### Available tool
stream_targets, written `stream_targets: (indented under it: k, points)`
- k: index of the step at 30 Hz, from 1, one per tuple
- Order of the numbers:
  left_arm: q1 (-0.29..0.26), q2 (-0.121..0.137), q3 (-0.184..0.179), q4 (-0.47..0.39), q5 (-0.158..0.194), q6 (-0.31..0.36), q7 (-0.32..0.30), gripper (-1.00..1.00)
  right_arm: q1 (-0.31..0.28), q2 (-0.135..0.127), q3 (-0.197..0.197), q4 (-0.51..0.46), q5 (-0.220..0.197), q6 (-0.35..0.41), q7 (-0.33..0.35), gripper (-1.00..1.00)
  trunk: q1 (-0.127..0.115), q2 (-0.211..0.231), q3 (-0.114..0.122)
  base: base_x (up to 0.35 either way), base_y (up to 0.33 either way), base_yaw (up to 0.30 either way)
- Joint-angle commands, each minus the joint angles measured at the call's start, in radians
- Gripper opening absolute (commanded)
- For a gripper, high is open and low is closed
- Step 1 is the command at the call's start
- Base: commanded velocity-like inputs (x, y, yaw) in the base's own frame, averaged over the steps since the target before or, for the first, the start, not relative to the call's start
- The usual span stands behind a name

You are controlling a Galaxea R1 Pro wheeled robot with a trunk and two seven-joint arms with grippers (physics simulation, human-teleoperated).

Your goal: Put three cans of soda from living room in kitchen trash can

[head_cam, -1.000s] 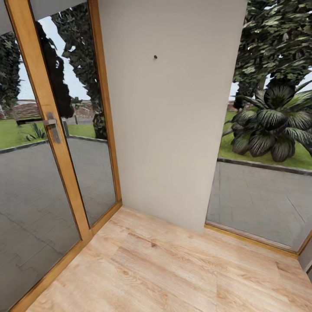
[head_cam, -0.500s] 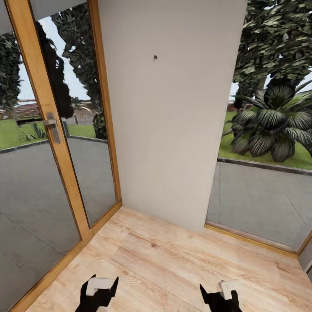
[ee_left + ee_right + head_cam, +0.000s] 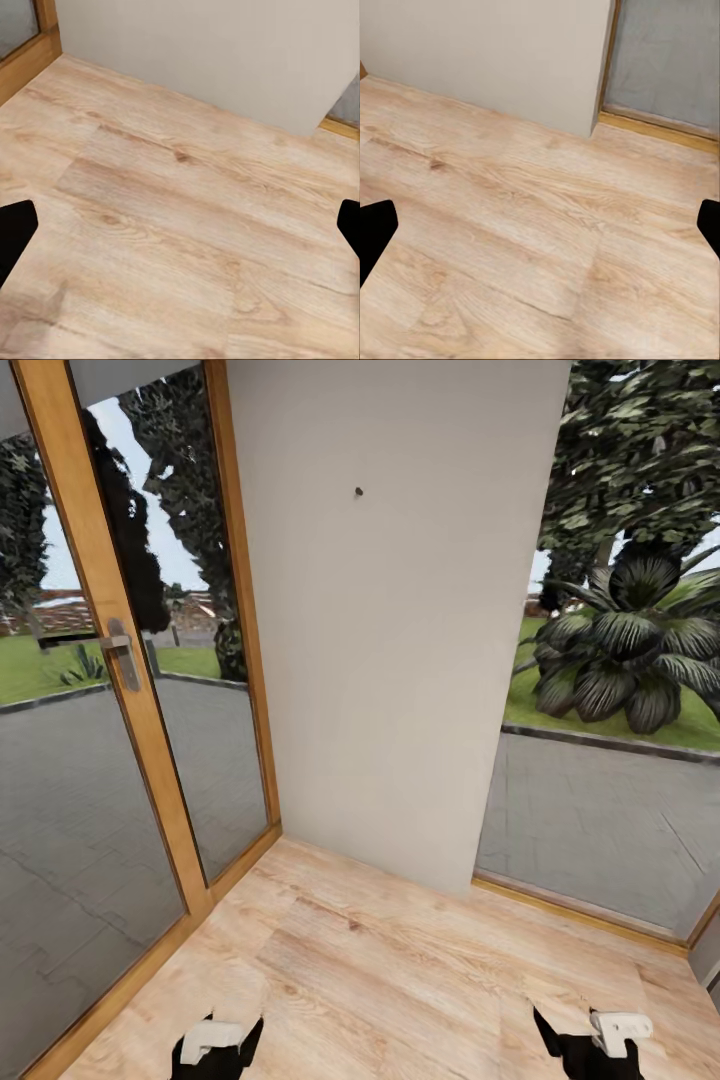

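Both grippers have shifted at the lower edge of the head view since half a second ago: the left gripper (image 3: 214, 1050) sits lower, and the right gripper (image 3: 590, 1045) has swung outward to the right. The room itself holds the same place in the head view, so the camera has not moved.

You face a plain pale-grey wall panel (image 3: 400, 640) standing on a light wood-plank floor (image 3: 380, 970). A wood-framed glass door with a metal lever handle (image 3: 120, 650) stands to the left, and a floor-length window onto a paved yard (image 3: 590, 830) stands to the right.

Each wrist view shows dark fingertips (image 3: 15, 232) (image 3: 375, 232) at opposite picture edges with bare floor between them. Both grippers therefore stand wide apart and hold nothing.

No soda can and no bin is in view here, so their positions cannot be stated.

Judged step: the search for the first can, with nothing collected. The next move likely calls for turning the base away from this corner, toward the rest of the room, until a can comes into view.
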Motion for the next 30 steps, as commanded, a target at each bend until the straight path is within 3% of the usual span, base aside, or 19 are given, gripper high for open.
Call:
stream_targets:
  k: [1, 9, 12, 17, 30]
  points:
    - [0.000, 0.001, 0.000, 0.014, 0.002, -0.003, -0.001, 1.00, 0.000, 0.000, -0.008, 0.009, 0.001, 0.000, 0.008, 1.00, 0.000, 0.000, 0.000, 0.000, 0.000, 0.000]
    - [-0.002, 0.006, 0.001, 0.143, 0.010, -0.015, -0.007, 1.00, -0.001, 0.006, -0.035, 0.042, 0.001, -0.001, 0.036, 1.00, 0.000, 0.000, 0.000, 0.000, 0.000, 0.000]
    - [-0.003, 0.006, 0.001, 0.167, 0.011, -0.016, -0.006, 1.00, -0.001, 0.038, -0.037, 0.045, 0.009, -0.001, 0.037, 1.00, 0.000, 0.000, 0.000, 0.000, 0.000, 0.000]
    - [-0.004, 0.006, 0.001, 0.176, 0.010, -0.016, -0.006, 1.00, -0.001, 0.067, -0.036, 0.047, 0.012, -0.002, 0.036, 1.00, 0.000, 0.000, 0.000, 0.000, 0.000, 0.000]
    - [-0.004, 0.005, -0.002, 0.212, 0.008, -0.017, 0.000, 1.00, -0.001, 0.072, -0.032, 0.050, 0.012, -0.003, 0.037, 1.00, 0.000, 0.000, 0.000, 0.000, 0.000, -0.129]
